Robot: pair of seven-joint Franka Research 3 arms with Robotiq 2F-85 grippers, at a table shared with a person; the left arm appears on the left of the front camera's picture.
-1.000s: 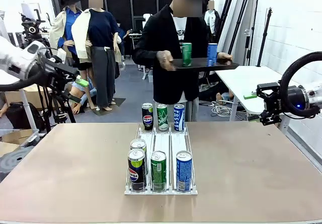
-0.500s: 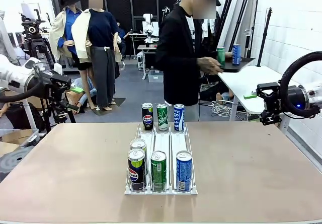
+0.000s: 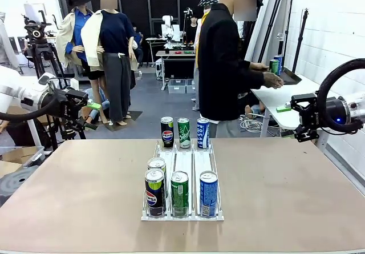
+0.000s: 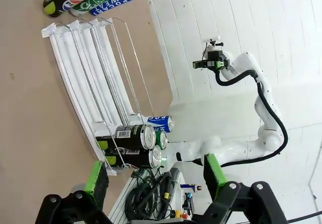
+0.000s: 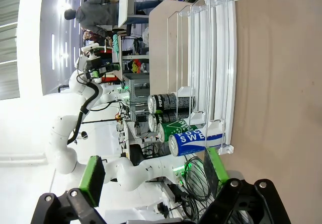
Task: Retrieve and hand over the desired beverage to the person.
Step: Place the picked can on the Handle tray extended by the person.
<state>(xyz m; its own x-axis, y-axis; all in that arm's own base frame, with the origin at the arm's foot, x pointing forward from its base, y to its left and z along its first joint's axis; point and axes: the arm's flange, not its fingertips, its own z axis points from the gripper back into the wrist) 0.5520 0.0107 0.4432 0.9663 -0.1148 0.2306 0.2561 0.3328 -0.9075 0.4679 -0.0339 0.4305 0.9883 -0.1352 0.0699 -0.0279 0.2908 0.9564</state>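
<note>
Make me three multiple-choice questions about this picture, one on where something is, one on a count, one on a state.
1. Where is the rack?
A. table middle
B. left edge
C. floor

2. How many cans stand in the near group in the rack?
A. two
B. four
C. six

3. How is the left tool?
A. open, empty
B. shut on a can
C. shut, empty

Answers:
1 A, the rack sits mid-table.
2 B, two Pepsi cans, one green, one blue.
3 A, its green pads stand apart with nothing between.
</note>
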